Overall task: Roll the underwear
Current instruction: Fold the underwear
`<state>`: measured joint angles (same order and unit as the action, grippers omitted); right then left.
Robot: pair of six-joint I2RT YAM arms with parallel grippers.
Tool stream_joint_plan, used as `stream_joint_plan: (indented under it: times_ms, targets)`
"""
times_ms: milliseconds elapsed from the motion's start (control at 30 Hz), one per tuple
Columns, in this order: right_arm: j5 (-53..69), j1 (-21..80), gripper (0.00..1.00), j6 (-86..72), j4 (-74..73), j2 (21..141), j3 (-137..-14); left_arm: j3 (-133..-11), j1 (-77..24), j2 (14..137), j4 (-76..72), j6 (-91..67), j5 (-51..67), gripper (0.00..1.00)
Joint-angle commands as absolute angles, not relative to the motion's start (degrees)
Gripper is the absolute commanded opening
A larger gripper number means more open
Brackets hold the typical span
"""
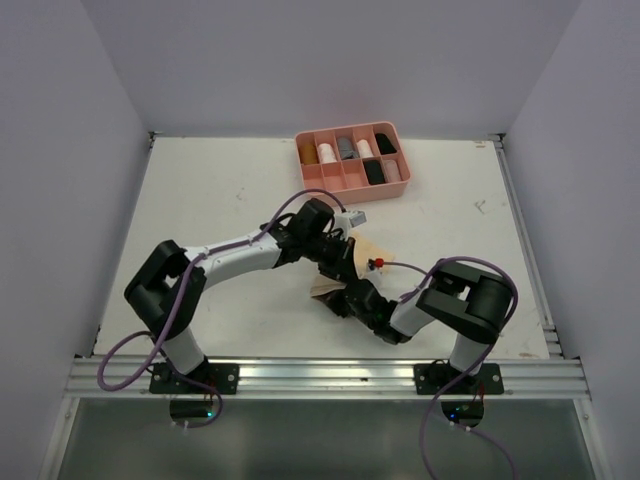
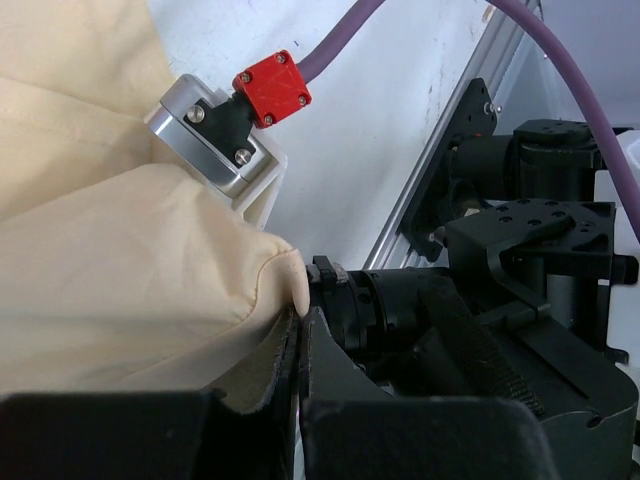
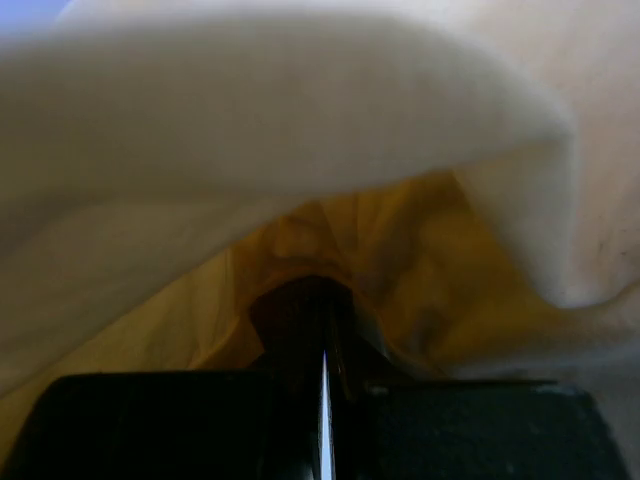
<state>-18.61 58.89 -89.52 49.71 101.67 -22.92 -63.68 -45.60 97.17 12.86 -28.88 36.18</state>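
Note:
The pale tan underwear lies bunched on the white table between my two grippers. My left gripper comes in from the left. In the left wrist view its jaws are shut on a folded edge of the tan cloth. My right gripper sits at the cloth's near edge. In the right wrist view its jaws are shut with the tan cloth draped over and gathered at the fingertips. No dusty pink garment shows loose on the table.
A pink divided tray stands at the back of the table and holds several small rolls, some black, white and grey. The right arm's wrist with a red connector sits close beside my left gripper. Aluminium rails run along the near and right edges.

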Motion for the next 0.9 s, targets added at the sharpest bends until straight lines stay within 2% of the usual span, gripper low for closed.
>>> stream_joint_plan:
  times_ms: [0,233,333,467,600,867]
  targets:
    - [-21.0,59.7,0.00,-88.3,49.1,102.4,-21.4,-65.7,-46.4,99.4,7.6,-32.1,39.6,0.00]
    - [-21.2,59.7,0.00,-86.4,48.1,99.9,-21.6,-64.2,-48.3,100.0,8.1,-31.7,39.9,0.00]
    - [-22.5,59.6,0.00,-84.2,40.9,93.6,-22.8,-63.9,-47.8,99.8,9.4,-30.9,39.5,0.00]
    - [-24.6,59.8,0.00,-85.0,18.5,84.3,-25.7,-63.9,-46.8,99.3,10.1,-30.4,39.1,0.00]
    - [-26.9,60.2,0.00,-89.0,9.0,78.5,-25.6,-63.9,-46.1,99.3,9.7,-30.7,39.0,0.00]
    - [-28.8,60.8,0.00,-94.4,7.1,72.5,-20.8,-63.9,-46.1,99.4,9.1,-30.8,39.3,0.00]
